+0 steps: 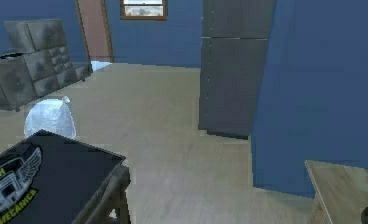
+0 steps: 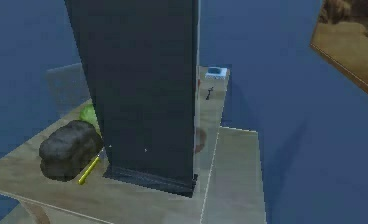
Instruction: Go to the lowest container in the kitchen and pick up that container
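Observation:
A pale, see-through bag-like container [image 1: 49, 118] stands on the floor at the forward view's left, just past a dark table [image 1: 52, 175] with a round emblem on its top. Grey cabinets [image 1: 32, 62] rise behind it against the blue wall. In the arm side view, a wooden table [image 2: 232, 165] carries a tall dark slab [image 2: 142, 90], a dark lumpy thing [image 2: 70, 152], a green thing [image 2: 89, 113] and a thin yellow stick [image 2: 87, 172].
A tall dark fridge [image 1: 232, 70] stands against the blue wall at centre right, with a doorway [image 1: 93, 30] at the back left. Light floor [image 1: 152, 110] lies open between them. A wooden tabletop corner [image 1: 344, 190] shows at bottom right. A framed picture [image 2: 347, 40] hangs on the wall.

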Motion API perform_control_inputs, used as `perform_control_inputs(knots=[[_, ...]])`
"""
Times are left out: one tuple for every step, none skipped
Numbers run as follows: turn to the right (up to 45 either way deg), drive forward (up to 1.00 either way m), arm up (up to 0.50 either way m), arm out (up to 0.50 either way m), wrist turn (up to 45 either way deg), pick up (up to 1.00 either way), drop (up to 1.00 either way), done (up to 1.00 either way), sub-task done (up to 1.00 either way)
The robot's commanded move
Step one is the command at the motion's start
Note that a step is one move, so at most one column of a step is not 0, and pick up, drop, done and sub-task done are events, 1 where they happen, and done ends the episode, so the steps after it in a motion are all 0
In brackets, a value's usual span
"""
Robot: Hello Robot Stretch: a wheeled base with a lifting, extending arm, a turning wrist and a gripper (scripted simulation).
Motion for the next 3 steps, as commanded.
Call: perform_control_inputs(knots=[[0.0, 0.00, 0.38, 0.00, 0.0, 0.00, 0.00, 0.00, 0.00], [0.0, 0.00, 0.00, 0.42, 0.0, 0.00, 0.00, 0.00, 0.00], [0.0, 0.00, 0.00, 0.00, 45.0, 0.00, 0.00, 0.00, 0.00]])
